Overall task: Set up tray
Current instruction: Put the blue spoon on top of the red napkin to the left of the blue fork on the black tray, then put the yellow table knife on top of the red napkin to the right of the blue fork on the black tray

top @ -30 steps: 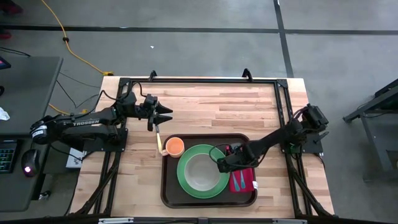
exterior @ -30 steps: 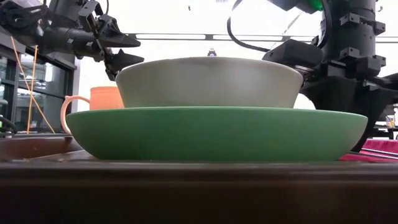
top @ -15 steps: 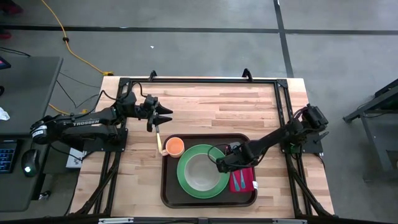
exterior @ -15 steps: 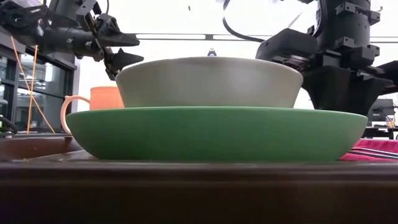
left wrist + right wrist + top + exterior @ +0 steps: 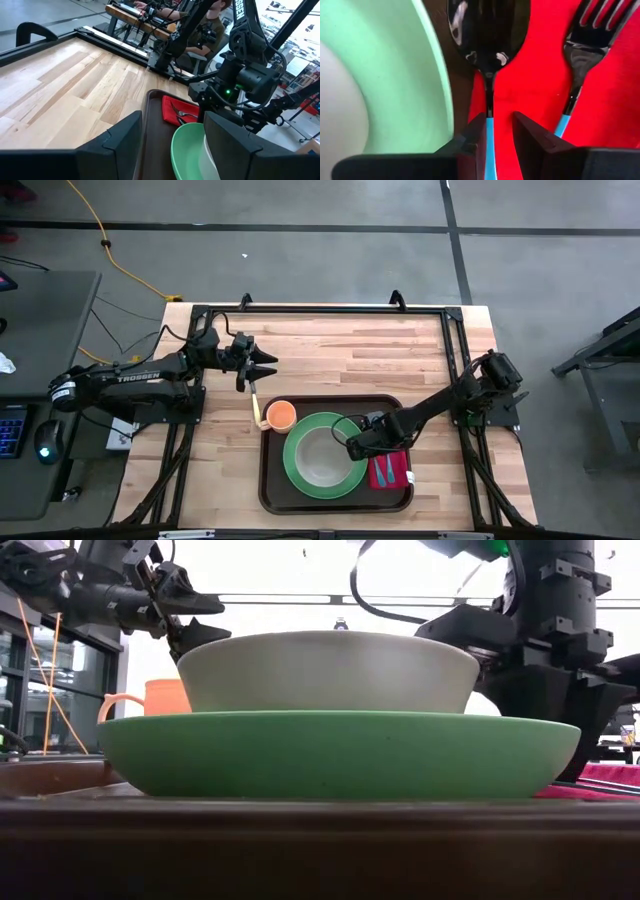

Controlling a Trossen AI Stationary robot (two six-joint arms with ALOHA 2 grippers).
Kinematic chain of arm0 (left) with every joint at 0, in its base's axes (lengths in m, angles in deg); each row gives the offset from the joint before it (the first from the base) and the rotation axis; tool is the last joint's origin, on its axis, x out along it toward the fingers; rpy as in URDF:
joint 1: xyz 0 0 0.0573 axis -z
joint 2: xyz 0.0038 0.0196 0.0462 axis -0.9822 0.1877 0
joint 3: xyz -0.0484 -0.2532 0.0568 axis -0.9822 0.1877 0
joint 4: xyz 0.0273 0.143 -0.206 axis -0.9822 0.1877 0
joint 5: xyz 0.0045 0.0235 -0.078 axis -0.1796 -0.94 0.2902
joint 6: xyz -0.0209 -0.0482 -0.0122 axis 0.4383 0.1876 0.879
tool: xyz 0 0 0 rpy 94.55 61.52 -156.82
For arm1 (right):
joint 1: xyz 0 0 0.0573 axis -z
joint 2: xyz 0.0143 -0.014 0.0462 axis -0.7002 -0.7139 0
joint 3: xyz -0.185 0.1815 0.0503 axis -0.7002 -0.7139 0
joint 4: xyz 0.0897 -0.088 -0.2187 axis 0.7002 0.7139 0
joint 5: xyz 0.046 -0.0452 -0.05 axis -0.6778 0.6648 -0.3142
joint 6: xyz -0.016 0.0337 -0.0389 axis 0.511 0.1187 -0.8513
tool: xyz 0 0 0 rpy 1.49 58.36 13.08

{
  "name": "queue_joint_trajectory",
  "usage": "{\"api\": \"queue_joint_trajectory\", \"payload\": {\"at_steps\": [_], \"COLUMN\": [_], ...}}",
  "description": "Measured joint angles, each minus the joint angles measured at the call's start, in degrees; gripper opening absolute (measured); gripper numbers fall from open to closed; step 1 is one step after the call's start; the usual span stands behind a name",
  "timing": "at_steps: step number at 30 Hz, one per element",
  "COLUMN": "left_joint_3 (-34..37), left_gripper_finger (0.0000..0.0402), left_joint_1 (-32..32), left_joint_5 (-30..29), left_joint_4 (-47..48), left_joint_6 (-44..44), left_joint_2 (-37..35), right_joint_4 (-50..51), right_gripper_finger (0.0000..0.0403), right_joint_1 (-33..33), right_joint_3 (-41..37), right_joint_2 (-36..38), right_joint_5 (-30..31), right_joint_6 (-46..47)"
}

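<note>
The dark brown tray (image 5: 272,492) lies at the table's near middle. On it stands a green plate (image 5: 296,476) with a pale bowl (image 5: 322,458) in it, an orange cup (image 5: 281,416) at its far left corner, and a magenta napkin (image 5: 402,470) at its right. A blue-handled fork (image 5: 580,65) lies on the napkin. My right gripper (image 5: 355,448) points down between plate and napkin, part open around a blue-handled spoon (image 5: 487,35). My left gripper (image 5: 268,364) hangs open and level over the table's far left, touching nothing. My right gripper has the spoon's blue handle (image 5: 490,131), just behind the neck, between its two fingers. They come from above, pointing down, one on each side of the handle. The spoon lies level, bowl up, over the gap between plate and napkin; I cannot tell whether it rests there.
A pale slim thing (image 5: 254,398) lies on the bare wood just left of the tray. The plate's rim (image 5: 437,85) runs close beside one right finger. A black frame (image 5: 330,310) borders the table. Bare wood (image 5: 350,360) stretches beyond the tray.
The green plate, with the bowl in it, has slid a little toward the table's left edge on the tray. Both grippers keep the same finger gap.
</note>
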Motion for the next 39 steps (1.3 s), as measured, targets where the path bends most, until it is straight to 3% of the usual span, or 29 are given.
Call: {"api": "queue_joint_trajectory", "payload": {"at_steps": [29,39], "left_joint_3": [0.00,-0.01], "left_gripper_finger": [0.0244,0.0244], "left_joint_1": [0.02,-0.05], "left_joint_5": [-0.07,0.39], "left_joint_4": [0.00,1.66], "left_joint_6": [-0.01,0.22], "left_joint_2": [0.00,-4.49], "right_joint_4": [3.12,10.96], "right_gripper_finger": [0.0073,0.0073], "right_joint_1": [0.01,0.01], "right_joint_3": [0.00,0.00], "right_joint_2": [0.51,9.73], "right_joint_5": [2.08,5.18], "right_joint_6": [3.86,2.65]}}
